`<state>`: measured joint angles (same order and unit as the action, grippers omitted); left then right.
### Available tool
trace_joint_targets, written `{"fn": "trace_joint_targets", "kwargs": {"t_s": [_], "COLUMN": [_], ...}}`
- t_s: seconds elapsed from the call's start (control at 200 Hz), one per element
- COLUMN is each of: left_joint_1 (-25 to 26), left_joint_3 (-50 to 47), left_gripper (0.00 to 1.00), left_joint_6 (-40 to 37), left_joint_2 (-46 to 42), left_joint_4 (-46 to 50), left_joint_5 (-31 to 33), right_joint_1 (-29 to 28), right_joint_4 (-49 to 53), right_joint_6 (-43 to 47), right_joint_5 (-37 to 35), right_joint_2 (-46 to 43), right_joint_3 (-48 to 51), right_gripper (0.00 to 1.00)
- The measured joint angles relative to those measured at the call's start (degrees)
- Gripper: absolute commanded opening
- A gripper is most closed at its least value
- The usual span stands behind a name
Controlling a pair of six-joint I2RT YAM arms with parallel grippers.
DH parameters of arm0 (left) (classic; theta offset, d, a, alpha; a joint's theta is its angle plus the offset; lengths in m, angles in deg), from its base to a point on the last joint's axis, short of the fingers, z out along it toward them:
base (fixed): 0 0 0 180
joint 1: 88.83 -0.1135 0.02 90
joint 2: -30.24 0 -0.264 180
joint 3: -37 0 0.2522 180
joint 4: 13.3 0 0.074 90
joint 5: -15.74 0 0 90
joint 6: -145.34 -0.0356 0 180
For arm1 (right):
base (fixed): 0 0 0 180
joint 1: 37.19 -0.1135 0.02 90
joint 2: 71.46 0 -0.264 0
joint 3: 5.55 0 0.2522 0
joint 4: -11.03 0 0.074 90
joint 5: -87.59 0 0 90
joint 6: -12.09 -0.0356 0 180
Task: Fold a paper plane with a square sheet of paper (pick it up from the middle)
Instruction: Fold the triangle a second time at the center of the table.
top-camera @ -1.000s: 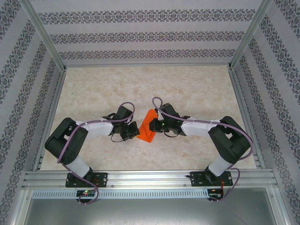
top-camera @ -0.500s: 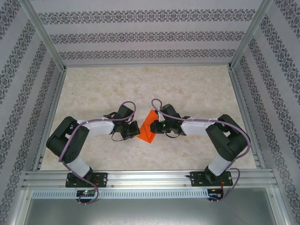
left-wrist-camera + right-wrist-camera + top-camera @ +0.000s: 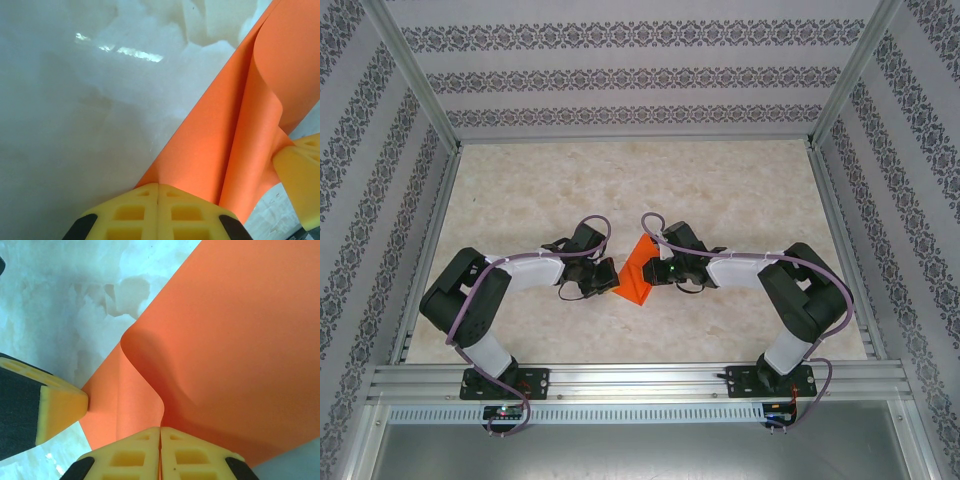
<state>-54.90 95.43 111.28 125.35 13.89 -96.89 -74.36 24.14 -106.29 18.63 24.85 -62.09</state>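
Orange sheet of paper [image 3: 638,275] sits pinched between the two grippers, slightly nearer than the middle of the table [image 3: 740,190]. It is lifted into a loose curl, not pressed into a sharp crease. Whether its near corner touches the tabletop I cannot tell. On its left, the left gripper [image 3: 603,277] has its yellow fingers [image 3: 132,202] closed flat together on one edge of the sheet. On its right, the right gripper [image 3: 655,268] has its fingers [image 3: 187,447] clamped the same way on the opposite side, where the paper bulges up in a soft fold. Both holds look shallow and close to the edge. A pull apart could slide the thin sheet out of one pinch or tear it. A push together could set the curl into a crooked crease, away from the centre line the plane needs. Count: one sheet, two grippers, two arms.
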Motion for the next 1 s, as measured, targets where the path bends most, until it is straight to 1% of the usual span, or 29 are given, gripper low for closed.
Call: {"fn": "trace_joint_targets", "kwargs": {"t_s": [0.41,1.004], "left_joint_1": [0.00,0.00], "left_joint_3": [0.72,1.03], "left_gripper": [0.00,0.00], "left_joint_6": [-0.24,-0.68], "left_joint_2": [0.50,0.63], "left_joint_4": [0.61,0.98], "left_joint_5": [-0.02,-0.02], "right_joint_1": [0.22,0.22], "right_joint_4": [1.84,2.84], "right_joint_6": [3.06,3.23], "right_joint_5": [-1.62,-3.43], "right_joint_2": [0.02,0.72], "right_joint_3": [-0.07,-0.37], "right_gripper": [0.09,0.10]}}
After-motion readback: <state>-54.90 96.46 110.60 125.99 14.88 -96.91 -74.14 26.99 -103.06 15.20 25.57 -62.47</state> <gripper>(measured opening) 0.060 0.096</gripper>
